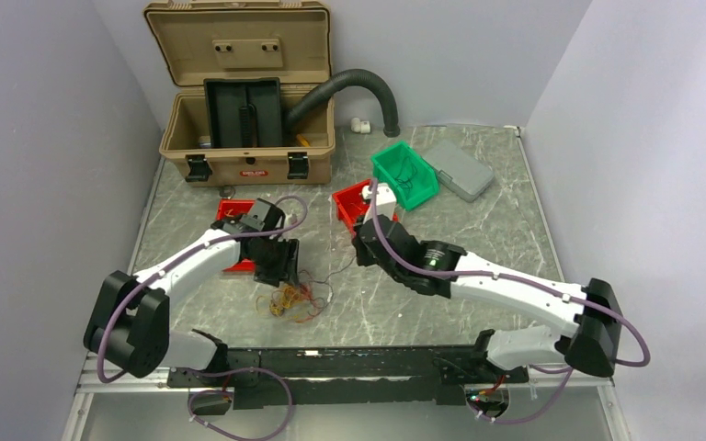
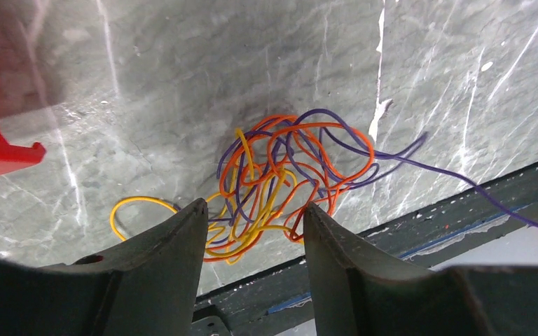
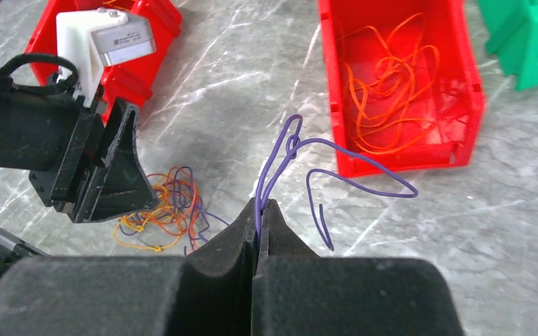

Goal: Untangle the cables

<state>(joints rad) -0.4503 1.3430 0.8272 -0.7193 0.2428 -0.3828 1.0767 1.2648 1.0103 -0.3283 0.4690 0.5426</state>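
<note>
Right hand (image 3: 258, 210): clenched on 1 thin purple wire (image 3: 265, 178), bottom centre, probably to free it.
Left hand (image 2: 253, 205): released, straddling tangled orange-yellow wires (image 2: 280, 175), lower centre, likely to anchor them.

The setting is a robotics lab test cell, not a home or shop. Plain pale partition walls (image 1: 46, 138) box in a marble-patterned table (image 1: 478, 230) on three sides. A left arm (image 1: 188, 262) and a right arm (image 1: 515, 289), both white and black, are bolted to a black rail (image 1: 331, 363) along the table's near edge. A tan hard case (image 1: 239, 55) stands open at the far left corner beside a black corrugated hose (image 1: 368, 83). Mid-table sit a red parts bin (image 1: 347, 204), a green parts bin (image 1: 423, 188) and tangled thin cables (image 1: 292, 299)
</note>
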